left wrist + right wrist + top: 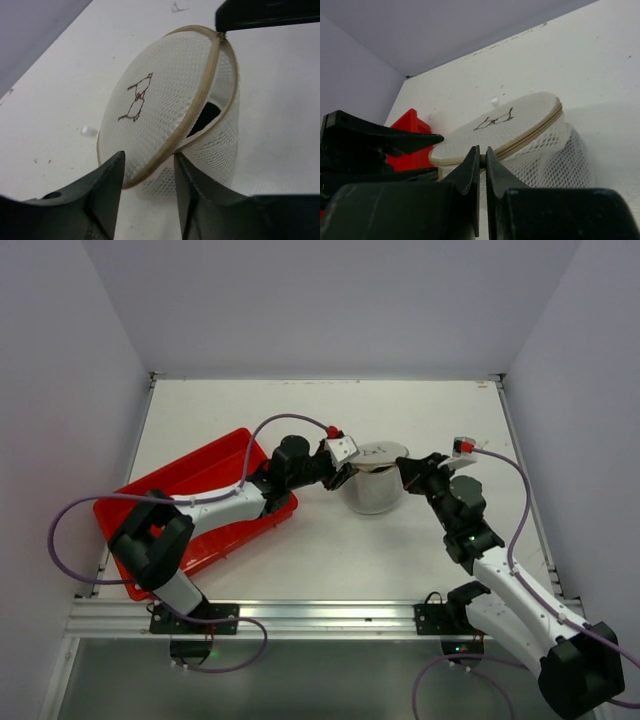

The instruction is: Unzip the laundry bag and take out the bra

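The laundry bag stands upright mid-table, a white mesh drum whose round lid is tilted up and partly unzipped. In the left wrist view the lid gapes, and the black bra shows inside through the gap. My left gripper is open, its fingers straddling the lid's tan zipper rim at the bag's left side. My right gripper is shut on the zipper at the lid's edge, seen in the right wrist view and at the top of the left wrist view.
A red plastic tray lies at the left under the left arm, and it also shows in the right wrist view. A small white scrap lies on the table beyond the bag. White walls enclose the table at the back and sides.
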Controlling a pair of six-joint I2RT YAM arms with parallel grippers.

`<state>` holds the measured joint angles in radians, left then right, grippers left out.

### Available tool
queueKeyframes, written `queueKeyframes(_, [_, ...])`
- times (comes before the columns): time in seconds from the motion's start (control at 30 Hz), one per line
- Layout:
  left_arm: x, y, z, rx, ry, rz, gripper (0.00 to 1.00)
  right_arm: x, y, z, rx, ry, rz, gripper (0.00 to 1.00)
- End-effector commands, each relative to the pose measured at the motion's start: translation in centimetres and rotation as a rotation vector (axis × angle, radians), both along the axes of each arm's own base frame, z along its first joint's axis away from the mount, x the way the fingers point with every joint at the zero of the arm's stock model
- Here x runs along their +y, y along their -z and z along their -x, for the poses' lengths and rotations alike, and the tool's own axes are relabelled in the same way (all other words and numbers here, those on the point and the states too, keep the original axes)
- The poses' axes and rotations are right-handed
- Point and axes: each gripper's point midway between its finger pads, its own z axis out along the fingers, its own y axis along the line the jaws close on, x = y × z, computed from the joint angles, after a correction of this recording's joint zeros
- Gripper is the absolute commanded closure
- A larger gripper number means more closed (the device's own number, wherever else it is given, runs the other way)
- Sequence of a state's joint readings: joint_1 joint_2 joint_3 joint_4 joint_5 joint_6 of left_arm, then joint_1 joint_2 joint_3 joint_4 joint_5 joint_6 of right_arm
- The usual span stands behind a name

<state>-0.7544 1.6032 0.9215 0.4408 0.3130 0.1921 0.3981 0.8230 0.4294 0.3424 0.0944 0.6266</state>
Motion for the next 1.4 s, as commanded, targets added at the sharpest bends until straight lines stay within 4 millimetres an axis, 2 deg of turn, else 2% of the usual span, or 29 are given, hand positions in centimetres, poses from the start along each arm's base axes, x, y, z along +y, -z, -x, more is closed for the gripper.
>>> queueKeyframes(0.0, [0.5,-4.8,-2.7,-0.090,-0.078,0.099,0.48,0.4,-1.8,0.0,-0.046,-0.021,-0.018,1.00])
queueKeyframes(0.1, [1.0,-6.3,-0.6,-0.100,-0.024,0.143,0.33,1.3,-1.1,0.1,-0.044,-0.062,-0.053,1.00])
queueKeyframes(0.13, [0.7,-6.7,0.6,-0.090,0.029,0.160,0.31,1.5,-0.2,0.1,-0.023,-0.073,-0.056,1.00])
queueKeyframes(0.2, [0.9,-8.0,2.4,-0.098,0.083,0.184,0.29,1.9,-0.3,0.0,-0.039,-0.085,-0.084,1.00])
queueKeyframes(0.23, [0.7,-7.5,3.3,-0.085,0.106,0.164,0.29,2.0,0.3,-0.1,-0.023,-0.084,-0.096,1.00])
queueKeyframes(0.4, [0.0,-6.7,4.8,-0.089,0.143,0.100,0.28,4.1,0.0,0.3,-0.034,-0.182,-0.149,1.00])
queueKeyframes(0.47, [0.0,-6.4,5.1,-0.092,0.155,0.083,0.27,4.6,0.1,0.6,-0.029,-0.205,-0.147,1.00])
queueKeyframes(0.6, [-0.4,-6.3,5.4,-0.106,0.200,0.049,0.27,4.3,0.4,1.2,-0.029,-0.197,-0.132,1.00])
queueKeyframes(0.7, [-1.2,-5.2,6.3,-0.172,0.324,-0.013,0.32,4.6,0.2,1.7,-0.032,-0.227,-0.132,1.00])
queueKeyframes(1.0, [-2.1,-4.8,5.6,-0.236,0.378,-0.072,0.34,5.1,0.7,3.5,-0.035,-0.302,-0.127,1.00])
queueKeyframes(1.17, [-2.7,-4.3,4.1,-0.246,0.344,-0.092,0.35,5.2,0.3,4.0,-0.046,-0.318,-0.127,1.00])
queueKeyframes(1.37, [-3.8,-3.3,4.7,-0.213,0.394,-0.079,0.36,5.2,0.1,4.1,-0.049,-0.319,-0.125,1.00])
